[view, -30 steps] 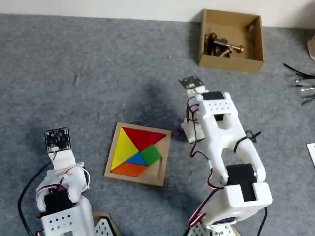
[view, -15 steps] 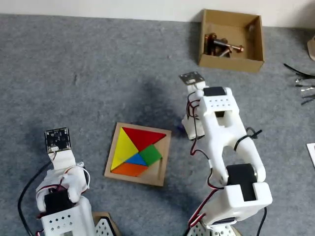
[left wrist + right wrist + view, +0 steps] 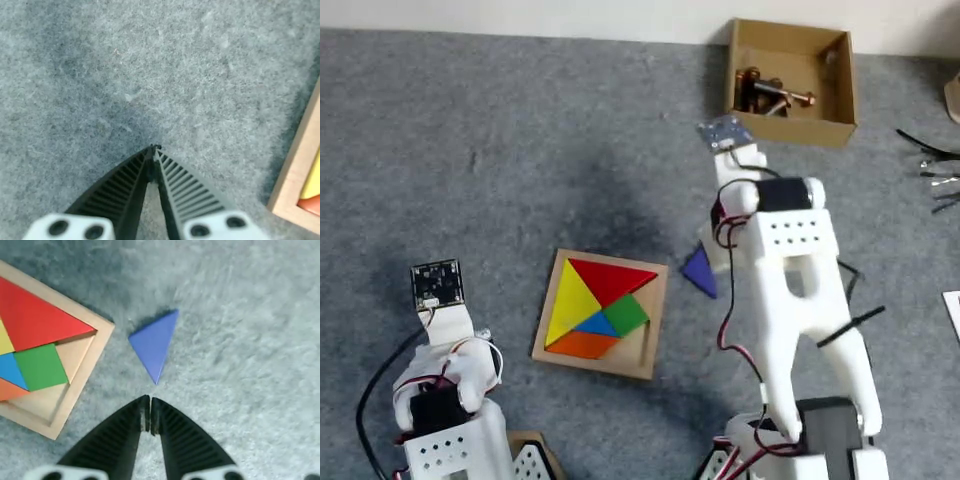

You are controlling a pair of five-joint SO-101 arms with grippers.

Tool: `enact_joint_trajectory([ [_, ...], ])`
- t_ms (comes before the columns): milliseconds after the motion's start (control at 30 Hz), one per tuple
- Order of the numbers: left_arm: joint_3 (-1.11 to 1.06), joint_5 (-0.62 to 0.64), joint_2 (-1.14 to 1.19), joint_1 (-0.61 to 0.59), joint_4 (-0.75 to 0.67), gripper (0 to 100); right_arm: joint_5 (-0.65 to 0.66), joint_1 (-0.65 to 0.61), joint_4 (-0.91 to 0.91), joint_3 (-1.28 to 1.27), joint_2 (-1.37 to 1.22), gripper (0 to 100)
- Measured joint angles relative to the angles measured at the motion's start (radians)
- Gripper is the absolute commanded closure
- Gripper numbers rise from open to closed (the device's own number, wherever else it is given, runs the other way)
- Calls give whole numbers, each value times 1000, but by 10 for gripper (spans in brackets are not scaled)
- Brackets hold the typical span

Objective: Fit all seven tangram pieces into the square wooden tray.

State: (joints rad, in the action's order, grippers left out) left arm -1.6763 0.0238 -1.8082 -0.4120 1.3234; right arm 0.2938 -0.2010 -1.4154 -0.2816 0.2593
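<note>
Your right tool (image 3: pixel 150 412) has its jaws pressed together with nothing between them. Its tips sit just short of the blue triangle (image 3: pixel 152 342), not touching it. That triangle lies flat on the grey desk (image 3: pixel 470 150), just beside the tray (image 3: pixel 647 350) but apart from its rim. In the tray you have a red triangle (image 3: pixel 610 280), a yellow triangle (image 3: pixel 570 300), a green square (image 3: pixel 627 314), a light-blue piece (image 3: pixel 597 325) and an orange piece (image 3: pixel 582 345). Bare wood shows along the side nearest the blue triangle. Your left tool (image 3: pixel 152 150) is also closed and empty, low over the desk, with the tray's edge off to one side. A box (image 3: pixel 790 128) of metal parts stands at the far edge.
</note>
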Motion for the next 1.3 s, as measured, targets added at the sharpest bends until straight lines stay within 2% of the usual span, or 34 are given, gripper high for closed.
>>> enact_joint_trajectory([
  [67, 0, 0, 0, 0, 0, 995, 0, -14, 20, -18, 6, 971],
  [267, 0, 0, 0, 0, 0, 995, 0, -61, 181, -152, -9, 827],
  [467, 0, 0, 0, 0, 0, 995, 0, -121, 298, -186, -87, 825],
  [867, 0, 0, 0, 0, 0, 995, 0, -124, 368, -186, -292, 825],
  [1300, 0, 0, 0, 0, 0, 995, 34, -178, 470, -186, -305, 825],
])
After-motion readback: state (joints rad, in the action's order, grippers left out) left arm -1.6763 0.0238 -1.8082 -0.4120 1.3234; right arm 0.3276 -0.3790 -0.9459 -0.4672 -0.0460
